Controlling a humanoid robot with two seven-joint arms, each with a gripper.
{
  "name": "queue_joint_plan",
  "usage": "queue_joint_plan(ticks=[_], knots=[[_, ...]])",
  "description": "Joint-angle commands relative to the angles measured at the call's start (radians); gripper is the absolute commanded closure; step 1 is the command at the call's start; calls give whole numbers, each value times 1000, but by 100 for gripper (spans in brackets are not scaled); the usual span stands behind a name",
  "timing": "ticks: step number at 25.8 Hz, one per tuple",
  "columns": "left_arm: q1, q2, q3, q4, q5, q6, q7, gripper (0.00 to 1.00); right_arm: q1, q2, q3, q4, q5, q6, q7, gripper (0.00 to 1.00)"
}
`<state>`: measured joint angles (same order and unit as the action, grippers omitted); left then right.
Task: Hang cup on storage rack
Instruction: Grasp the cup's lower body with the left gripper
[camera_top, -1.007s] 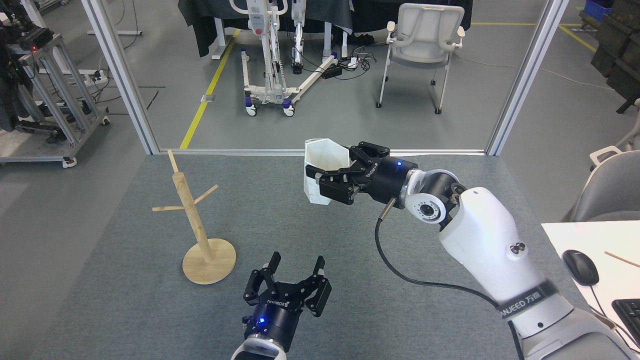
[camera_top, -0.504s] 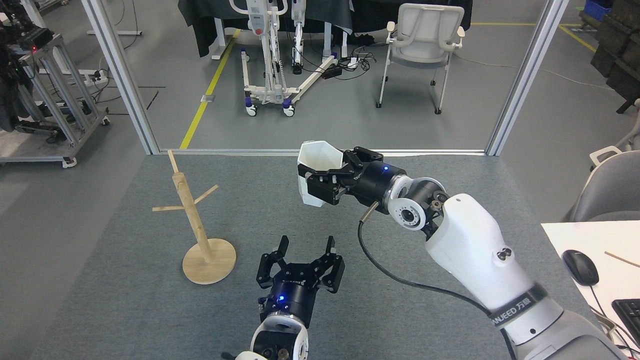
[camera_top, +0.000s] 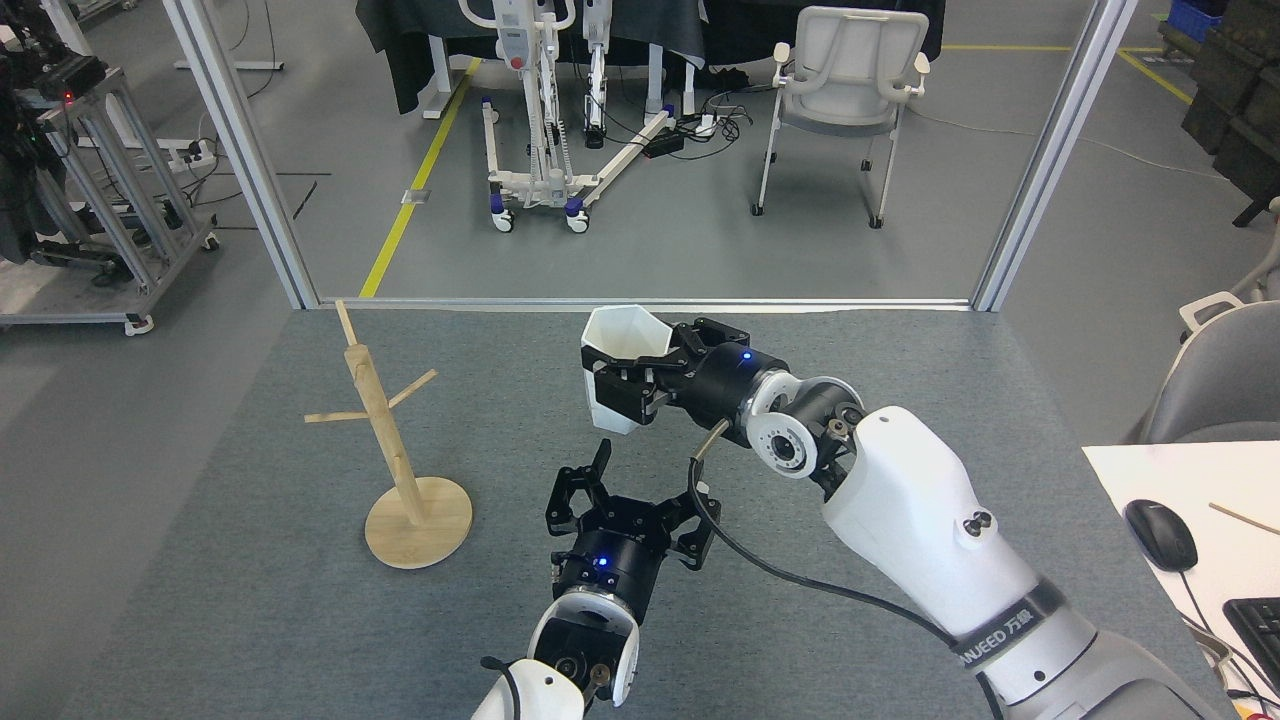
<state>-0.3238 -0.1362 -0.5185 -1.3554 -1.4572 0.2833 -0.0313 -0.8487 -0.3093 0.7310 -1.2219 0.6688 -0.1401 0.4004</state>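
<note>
Cup (camera_top: 615, 375) and right gripper (camera_top: 640, 385) have drifted left and a little lower over the last second, from near the middle of the far edge of the grey mat (camera_top: 250, 620) toward the rack (camera_top: 400, 450). The right fingers are clamped on the cup's side wall, just under the rim, and the cup hangs clear of the mat, well apart from the rack. Over the same second the left gripper (camera_top: 640, 495) has come up from the near edge toward the cup and now sits just below it, fingers spread wide and holding nothing.

That looks like a handover or a two-handed regrip being set up, not a direct approach to a peg; I judge the hanging itself not yet begun, with the whole gap to the rack left to cross.

The cup's long axis, rim to base, stands close to upright with a slight lean, its open hexagonal mouth facing up and a little toward the far edge, its narrower base pointing down at the left gripper. I cannot make out the rim tab from here, so which way it faces is unclear. The rack stands upright near the mat's left side, its pegs angled upward and all bare.
</note>
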Motion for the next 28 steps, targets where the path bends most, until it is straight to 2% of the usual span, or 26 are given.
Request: queue_joint_plan(ticks=[1, 8, 12, 28], knots=[[-12, 0, -6, 32, 0, -1, -7, 4, 2, 10, 2, -1, 2, 4, 0, 92], [-27, 0, 9, 42, 17, 16, -13, 4, 28, 10, 22, 1, 3, 4, 0, 92], [-24, 0, 77, 39, 15, 47, -13, 3, 34, 6, 24, -1, 3, 4, 0, 92], [-32, -2, 81, 68, 11, 39, -16, 3, 51, 3, 25, -4, 3, 4, 0, 93]])
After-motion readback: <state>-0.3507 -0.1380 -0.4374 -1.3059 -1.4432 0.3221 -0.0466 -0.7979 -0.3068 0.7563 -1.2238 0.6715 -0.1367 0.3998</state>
